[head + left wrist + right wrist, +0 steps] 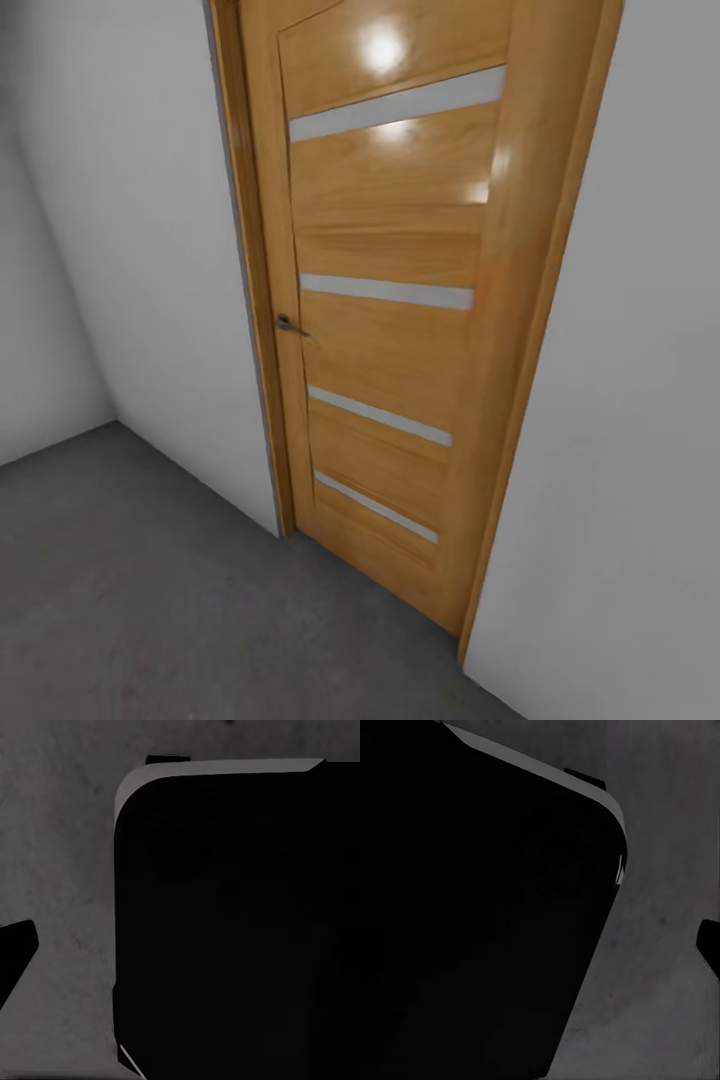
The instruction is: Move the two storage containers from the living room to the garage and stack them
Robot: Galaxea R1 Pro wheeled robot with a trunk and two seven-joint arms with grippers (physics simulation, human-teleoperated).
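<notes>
The two storage containers are out of view. In the head view I face a corner of the garage, with dark grey concrete floor (pixel 130 580) and pale grey walls (pixel 140 250). Both wrist views look down on the same floor (pixel 60 855) beside my black rounded base (pixel 240 930) (pixel 472 907). A black tip (pixel 16 956) juts in at the edge of the left wrist view, and a similar one (pixel 709 945) in the right wrist view. They look like single fingers. Whether either gripper is open or shut cannot be made out.
A shut wooden door (pixel 390 330) with several pale glass strips and a small metal handle (pixel 290 325) stands close ahead. A grey wall (pixel 620 450) runs to its right. Open concrete floor spreads at the lower left, towards the room's corner.
</notes>
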